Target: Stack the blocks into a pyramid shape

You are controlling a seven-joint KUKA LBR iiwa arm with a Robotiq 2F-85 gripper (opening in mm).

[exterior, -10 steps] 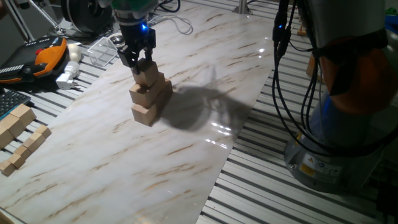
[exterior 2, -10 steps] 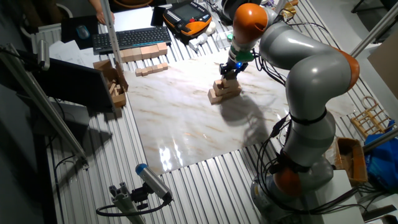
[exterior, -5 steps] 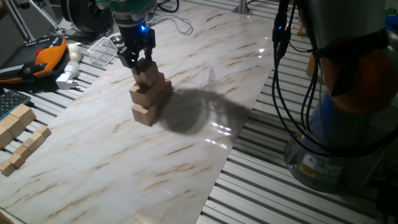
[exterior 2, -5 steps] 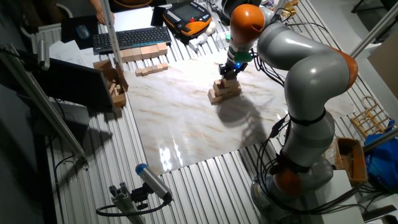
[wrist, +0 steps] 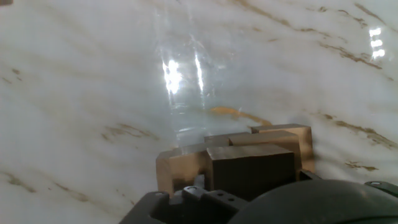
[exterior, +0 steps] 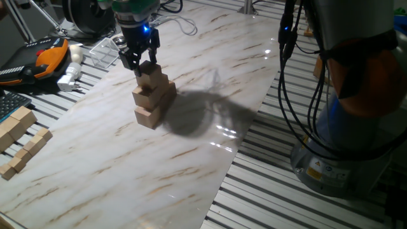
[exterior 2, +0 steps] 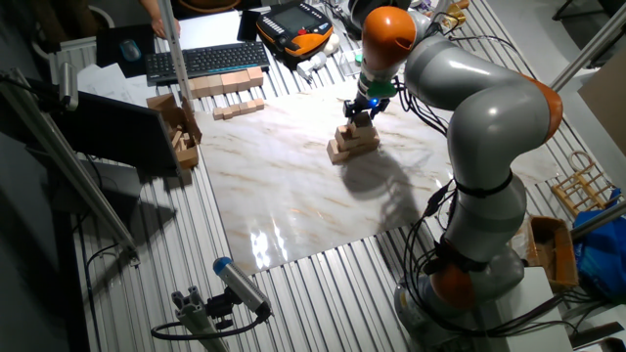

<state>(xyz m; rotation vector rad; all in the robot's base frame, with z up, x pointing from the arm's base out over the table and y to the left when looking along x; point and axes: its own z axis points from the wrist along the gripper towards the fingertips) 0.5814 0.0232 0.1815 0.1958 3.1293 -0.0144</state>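
Note:
The blocks form a small stepped stack (exterior: 151, 95) on the marble board (exterior: 191, 159), also seen in the other fixed view as a stack (exterior 2: 352, 142). The top block (exterior: 150, 73) sits on the tier below. My gripper (exterior: 141, 62) hovers right over it, its fingers straddling the block's upper edge with a small gap, open. The gripper (exterior 2: 362, 110) sits at the stack's peak in the other fixed view too. In the hand view the top block (wrist: 249, 168) fills the lower middle, with lower blocks (wrist: 177, 171) showing beside it. The fingertips are hidden there.
Loose wooden pieces (exterior: 19, 137) lie off the board's left edge, and more pieces (exterior 2: 225, 86) lie by a keyboard (exterior 2: 201, 61). An orange pendant (exterior: 48, 57) and a white plug (exterior: 68, 77) lie behind. The robot base (exterior: 343, 146) and cables stand to the right.
My gripper has stayed where it was over the stack. The top block stays in place on the stack.

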